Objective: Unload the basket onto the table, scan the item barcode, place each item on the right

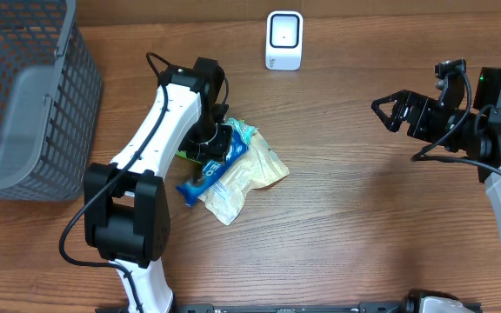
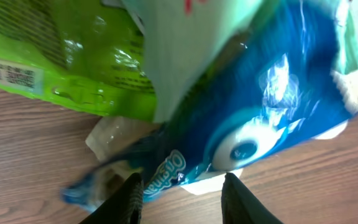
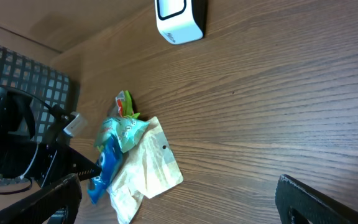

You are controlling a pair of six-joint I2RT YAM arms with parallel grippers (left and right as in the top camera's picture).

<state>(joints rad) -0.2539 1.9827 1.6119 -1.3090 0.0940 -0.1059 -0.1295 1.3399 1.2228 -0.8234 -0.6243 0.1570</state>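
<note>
1. Fingers (image 2: 129, 200) of the left gripper (image 2: 179, 182) are seen parted, with bare wood showing between them. The pale lower edge of the blue packet (image 2: 260, 118) lies at their tips, and nothing is seen clamped.
2. Fingers of the right gripper (image 1: 390, 111) are spread wide and empty. They are held over the right side of the bench (image 1: 337, 226), well apart from the packets.
3. The blue packet is glossy and deep blue. A white swirl round a dark spot is printed on it, and white lettering is seen near one end. That end is blurred in the left wrist view.
4. From overhead the packet is found left of centre over the bench, its far end covered by the left gripper. It is in the air above a cream packet (image 1: 255, 174), and a green packet (image 1: 183, 155) is tucked just beside it under the arm.
5. Its long axis is set on a diagonal. The near end points toward the robot's left and the far end toward the far right of the bench.
6. A white printed strip is seen on the green packet in the left wrist view, too blurred to be read.
7. The white scanner (image 1: 283, 40) stands at the far edge, well apart from the packets. A grey basket (image 1: 24, 96) is placed at the far left.
</note>
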